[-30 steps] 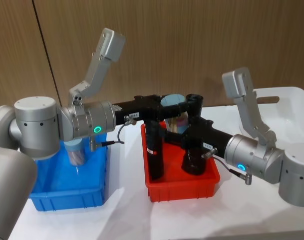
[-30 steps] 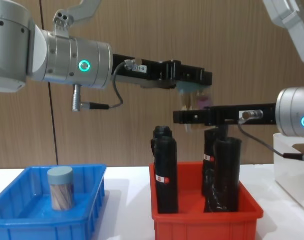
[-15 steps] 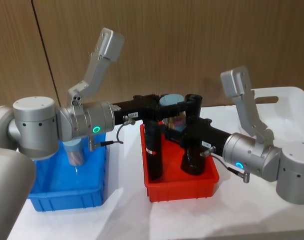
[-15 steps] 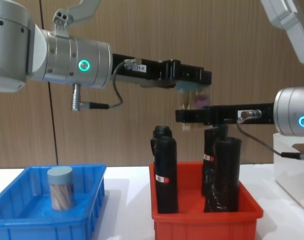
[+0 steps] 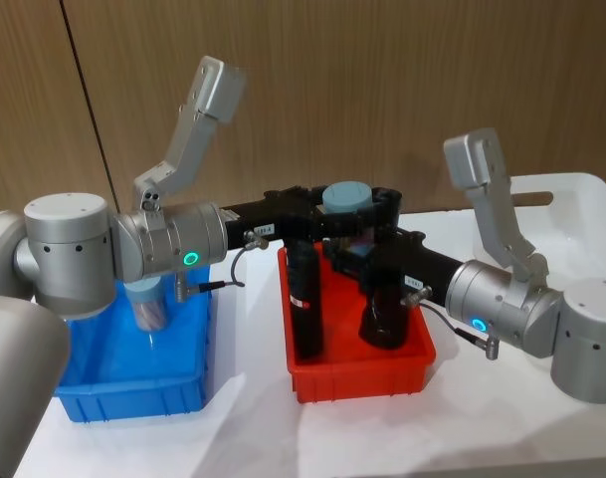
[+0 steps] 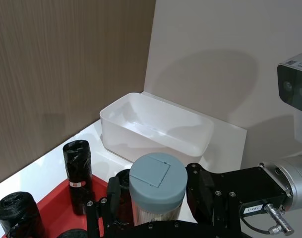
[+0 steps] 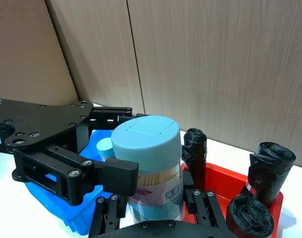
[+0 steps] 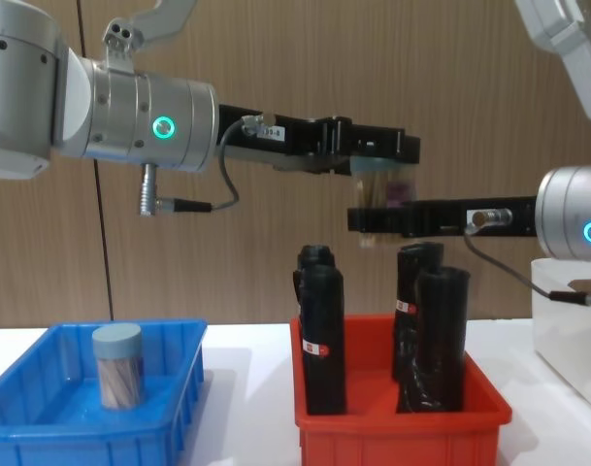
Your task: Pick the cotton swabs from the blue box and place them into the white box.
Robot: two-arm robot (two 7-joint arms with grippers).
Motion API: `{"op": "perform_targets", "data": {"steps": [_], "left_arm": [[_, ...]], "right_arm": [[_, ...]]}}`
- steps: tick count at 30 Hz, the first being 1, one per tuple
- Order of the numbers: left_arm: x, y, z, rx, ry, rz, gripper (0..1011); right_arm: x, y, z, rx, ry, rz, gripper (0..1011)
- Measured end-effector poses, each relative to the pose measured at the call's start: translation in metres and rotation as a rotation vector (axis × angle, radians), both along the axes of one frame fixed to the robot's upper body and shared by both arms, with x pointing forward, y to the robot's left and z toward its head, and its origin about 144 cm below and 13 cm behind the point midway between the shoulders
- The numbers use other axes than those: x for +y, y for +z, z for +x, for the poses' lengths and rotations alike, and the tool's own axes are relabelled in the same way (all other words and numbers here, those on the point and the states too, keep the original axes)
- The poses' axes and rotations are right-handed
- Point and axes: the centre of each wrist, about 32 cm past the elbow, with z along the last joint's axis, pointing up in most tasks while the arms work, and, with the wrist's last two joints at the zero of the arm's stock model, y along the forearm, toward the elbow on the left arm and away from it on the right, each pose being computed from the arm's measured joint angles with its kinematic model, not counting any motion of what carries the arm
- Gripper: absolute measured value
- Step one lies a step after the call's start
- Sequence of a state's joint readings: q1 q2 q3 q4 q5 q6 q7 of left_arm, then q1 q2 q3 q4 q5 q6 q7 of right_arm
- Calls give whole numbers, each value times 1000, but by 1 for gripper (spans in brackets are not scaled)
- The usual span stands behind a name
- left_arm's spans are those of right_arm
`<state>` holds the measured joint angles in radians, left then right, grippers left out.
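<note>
The cotton swab jar (image 7: 151, 166) hangs upright in the air above the red bin (image 5: 362, 380), lid up and long axis vertical, clear of the black rolls (image 8: 319, 330) standing below it. The left tool (image 8: 382, 150) reaches in from the left and has opened around the jar high up, just under the lid. The right tool (image 8: 373, 218) comes in from the opposite side, lower down, level with the jar's bottom half. It has taken hold.

The white box (image 6: 141, 141) lies off to the jar's right on the bench, beyond the red bin and beside the right arm, so the right arm is much the nearer carrier. The left arm would have to stretch across the whole bin. Judging by this, the step in hand is a pass from left to right, and the jar must stay vertical while the grip changes.

A second jar (image 8: 116, 364) stands upright in the blue box (image 5: 133, 398), under the left arm.
</note>
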<state>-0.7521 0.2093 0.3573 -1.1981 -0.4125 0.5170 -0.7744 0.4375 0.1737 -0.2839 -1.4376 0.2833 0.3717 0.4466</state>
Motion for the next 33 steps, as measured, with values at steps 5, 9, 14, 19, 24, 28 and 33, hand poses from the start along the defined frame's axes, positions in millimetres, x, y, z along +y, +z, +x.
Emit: {"op": "perform_targets", "data": {"steps": [5, 9, 14, 19, 24, 28, 33], "left_arm": [[0, 0, 0, 0, 0, 0, 1004], [0, 0, 0, 0, 0, 0, 1004], [0, 0, 0, 0, 0, 0, 1004], [0, 0, 0, 0, -1, 0, 1004], [0, 0, 0, 0, -1, 0, 1004], [0, 0, 0, 0, -1, 0, 1004], [0, 0, 0, 0, -1, 0, 1004]], "right_arm": [[0, 0, 1, -2, -2, 2, 646], [-1, -1, 1, -3, -4, 3, 646], [-2, -3, 0, -3, -13, 6, 646], [-5, -8, -2, 3, -35, 4, 646], [-9, -14, -5, 6, -68, 3, 646], [-15, -19, -8, 8, -104, 1, 646], [-26, -25, -11, 3, -169, -3, 646]]}}
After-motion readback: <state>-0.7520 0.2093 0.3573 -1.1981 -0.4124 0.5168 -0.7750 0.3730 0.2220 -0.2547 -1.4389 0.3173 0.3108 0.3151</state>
